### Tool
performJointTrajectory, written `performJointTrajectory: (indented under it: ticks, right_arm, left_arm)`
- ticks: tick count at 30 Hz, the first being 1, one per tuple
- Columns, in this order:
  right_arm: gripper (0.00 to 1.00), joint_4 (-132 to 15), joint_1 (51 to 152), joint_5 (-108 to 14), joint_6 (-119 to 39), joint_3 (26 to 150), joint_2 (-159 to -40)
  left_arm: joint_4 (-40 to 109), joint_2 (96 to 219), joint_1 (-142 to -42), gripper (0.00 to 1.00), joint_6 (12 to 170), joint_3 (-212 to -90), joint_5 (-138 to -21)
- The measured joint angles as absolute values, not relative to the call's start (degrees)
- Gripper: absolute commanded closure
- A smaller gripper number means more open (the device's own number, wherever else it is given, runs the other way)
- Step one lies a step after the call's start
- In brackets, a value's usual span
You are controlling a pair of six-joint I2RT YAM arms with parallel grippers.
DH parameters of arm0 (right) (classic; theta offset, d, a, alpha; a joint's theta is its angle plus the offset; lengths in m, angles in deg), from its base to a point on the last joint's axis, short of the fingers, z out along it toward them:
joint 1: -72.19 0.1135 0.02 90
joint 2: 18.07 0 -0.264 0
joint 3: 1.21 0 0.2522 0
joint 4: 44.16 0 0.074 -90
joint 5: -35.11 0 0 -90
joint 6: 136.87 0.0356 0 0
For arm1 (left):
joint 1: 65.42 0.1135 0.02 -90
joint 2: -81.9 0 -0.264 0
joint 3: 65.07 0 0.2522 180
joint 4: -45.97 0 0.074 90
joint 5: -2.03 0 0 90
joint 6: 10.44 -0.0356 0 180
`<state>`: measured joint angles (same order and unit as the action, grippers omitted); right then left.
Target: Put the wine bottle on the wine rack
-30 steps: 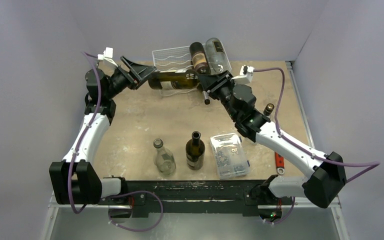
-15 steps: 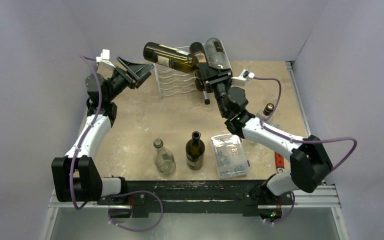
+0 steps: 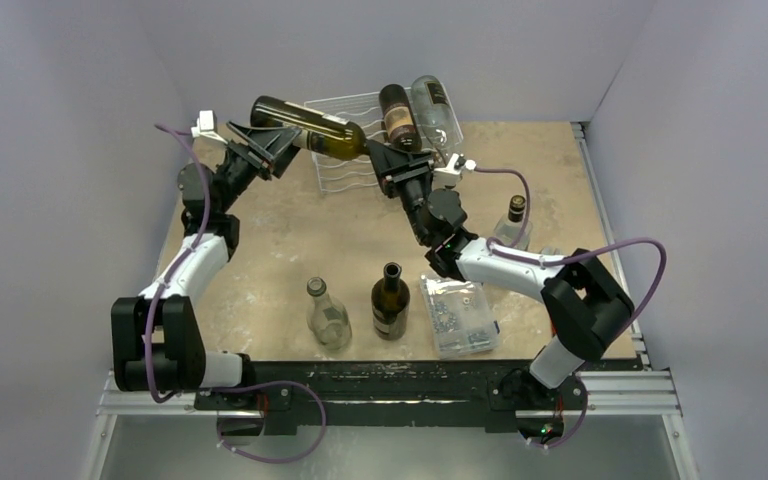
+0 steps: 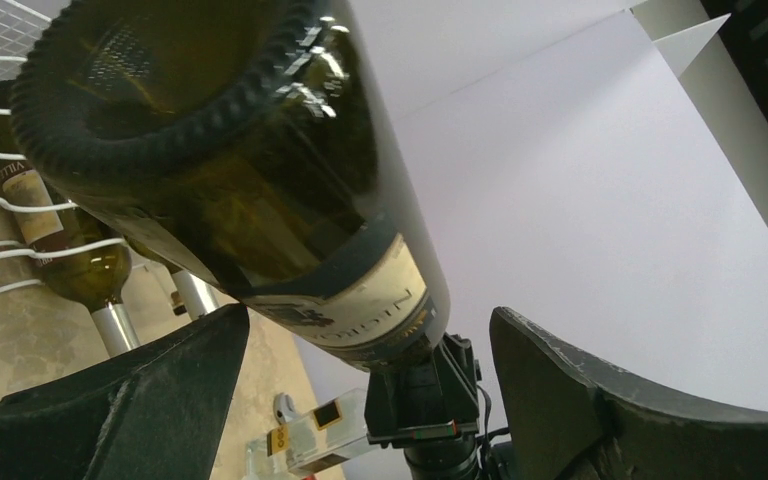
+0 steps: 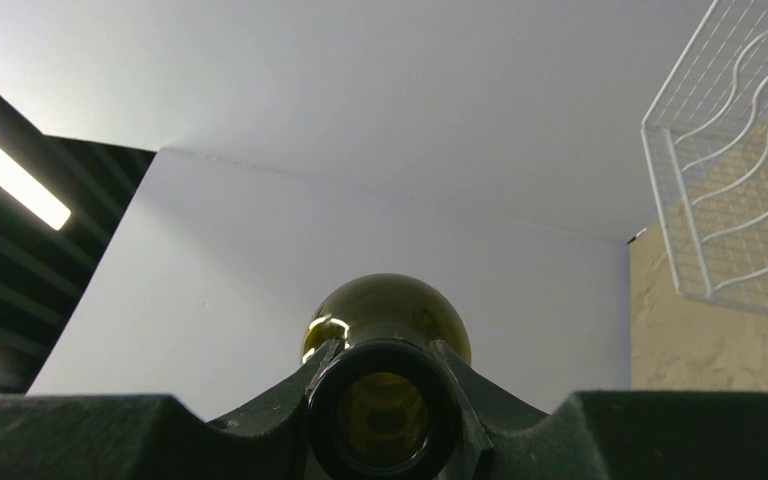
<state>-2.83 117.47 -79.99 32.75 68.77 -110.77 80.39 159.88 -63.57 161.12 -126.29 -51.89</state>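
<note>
wine bottle (image 3: pixel 305 128) lies near horizontal, base leftward, neck in right end effector (image 3: pixel 388 160).

Wine rack (image 3: pixel 345 172): one
Wine bottle (image 3: pixel 305 131) held aloft: one
Lying on the rack: two, brown bottle (image 3: pixel 397 112) and clear bottle (image 3: pixel 436 108)
Standing on the worktop (image 3: pixel 290 235): three, pale bottle (image 3: pixel 328 318), dark bottle (image 3: pixel 391 302), half-hidden bottle (image 3: pixel 515 213)
Plastic box (image 3: pixel 458 312): one
Bottles in all: six

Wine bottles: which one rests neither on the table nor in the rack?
The dark green bottle, held sideways by its neck in the right gripper, up beside the wire rack. The rest lie in the rack or stand on the table.
</note>
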Motion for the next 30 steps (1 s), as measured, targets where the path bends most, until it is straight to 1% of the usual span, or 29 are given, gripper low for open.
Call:
performJointTrajectory:
  ticks: [7, 16, 26, 30]
  right_arm:
    - [1.0, -2.51, 120.09, -79.27, 32.24, 68.67, -110.51]
    - [1.0, -5.15, 120.28, -79.2, 30.45, 67.29, -107.19]
    - [1.0, -5.72, 120.63, -79.18, 29.93, 66.72, -107.14]
    - [1.0, -5.65, 120.68, -78.92, 29.91, 66.46, -107.14]
  left_arm:
    - [83.6, 160.58, -63.57, 0.1, 162.58, -125.42, -53.16]
    - [85.13, 161.34, -64.05, 0.1, 164.42, -125.42, -52.88]
    - [85.26, 162.65, -63.92, 0.11, 165.62, -125.42, -52.85]
    - [85.2, 162.7, -63.92, 0.13, 165.75, -125.42, -52.81]
